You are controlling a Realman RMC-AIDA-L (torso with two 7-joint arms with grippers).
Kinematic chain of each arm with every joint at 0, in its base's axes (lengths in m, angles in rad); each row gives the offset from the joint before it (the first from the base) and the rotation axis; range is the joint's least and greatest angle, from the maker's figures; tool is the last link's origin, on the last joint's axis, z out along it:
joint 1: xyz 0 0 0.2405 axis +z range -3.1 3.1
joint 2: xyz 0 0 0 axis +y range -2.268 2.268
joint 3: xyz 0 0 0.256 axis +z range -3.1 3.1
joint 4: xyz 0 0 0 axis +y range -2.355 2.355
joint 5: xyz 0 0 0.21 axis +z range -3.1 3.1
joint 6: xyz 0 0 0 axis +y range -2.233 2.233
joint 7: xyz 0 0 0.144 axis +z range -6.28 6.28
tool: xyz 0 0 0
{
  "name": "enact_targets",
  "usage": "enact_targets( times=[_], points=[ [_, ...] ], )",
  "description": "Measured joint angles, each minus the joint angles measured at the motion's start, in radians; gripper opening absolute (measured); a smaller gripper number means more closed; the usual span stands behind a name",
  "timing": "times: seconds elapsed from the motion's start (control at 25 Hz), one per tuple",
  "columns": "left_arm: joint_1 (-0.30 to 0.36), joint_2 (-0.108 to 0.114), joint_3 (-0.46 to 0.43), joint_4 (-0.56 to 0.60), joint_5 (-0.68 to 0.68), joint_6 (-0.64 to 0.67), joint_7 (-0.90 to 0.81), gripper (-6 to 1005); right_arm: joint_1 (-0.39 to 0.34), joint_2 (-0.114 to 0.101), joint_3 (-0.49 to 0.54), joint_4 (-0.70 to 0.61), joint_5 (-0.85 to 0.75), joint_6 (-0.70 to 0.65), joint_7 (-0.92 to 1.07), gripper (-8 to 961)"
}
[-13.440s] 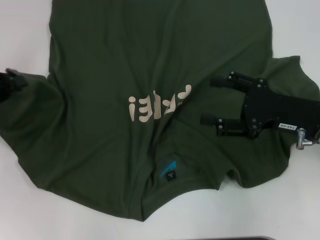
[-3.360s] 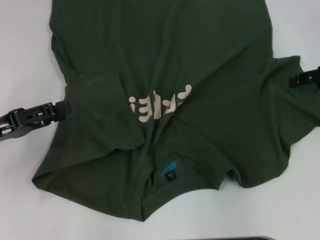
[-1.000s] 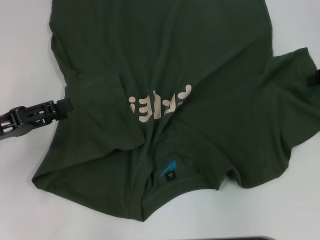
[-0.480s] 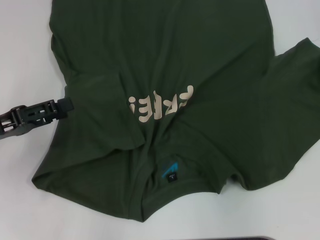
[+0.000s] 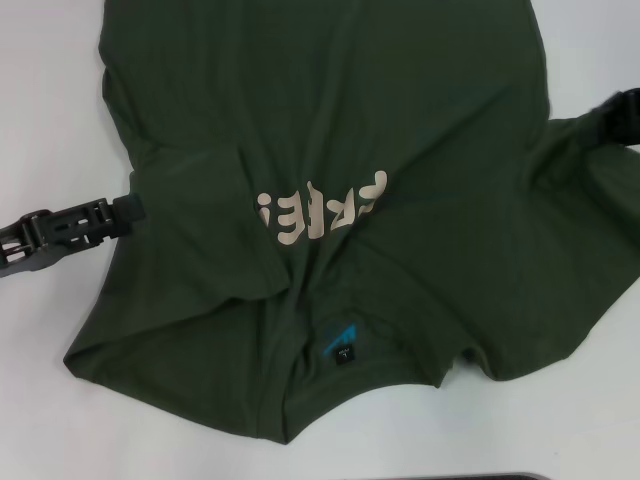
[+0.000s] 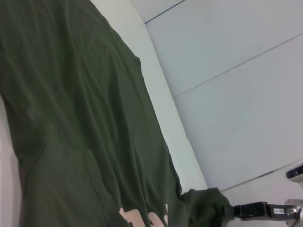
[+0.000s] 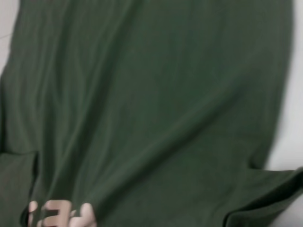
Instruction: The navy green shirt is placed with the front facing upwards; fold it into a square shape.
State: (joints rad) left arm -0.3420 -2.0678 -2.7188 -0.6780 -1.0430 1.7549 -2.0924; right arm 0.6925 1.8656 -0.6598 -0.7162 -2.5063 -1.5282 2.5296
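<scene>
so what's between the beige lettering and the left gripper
In the head view, only shirt lies there: the left sleeve of the navy green shirt, folded in over the body. The left gripper hovers above that folded edge, and the beige lettering lies past it.

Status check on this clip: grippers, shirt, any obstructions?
Left gripper at the folded-in sleeve edge. Right gripper shut on the other sleeve, raised. Navy green shirt face up, right side unfolded. Nothing in the way.

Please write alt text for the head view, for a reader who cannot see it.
A navy green shirt lies front-up on a white table, its left sleeve folded inward over the body. The left gripper hovers over that folded edge; the right gripper holds the lifted right sleeve at the picture's edge.
</scene>
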Motion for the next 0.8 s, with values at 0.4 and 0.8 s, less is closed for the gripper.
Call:
enact_targets(
  times=[0.4,0.8],
  points=[
    [0.002,0.0,-0.008,0.0,0.0,-0.01,0.0,656,0.071,0.035,0.0,0.061,0.005,-0.004,0.0,37],
    [0.002,0.0,-0.01,0.0,0.0,-0.023,-0.004,655,0.085,0.069,0.004,0.07,0.082,0.045,0.0,43]
  ],
)
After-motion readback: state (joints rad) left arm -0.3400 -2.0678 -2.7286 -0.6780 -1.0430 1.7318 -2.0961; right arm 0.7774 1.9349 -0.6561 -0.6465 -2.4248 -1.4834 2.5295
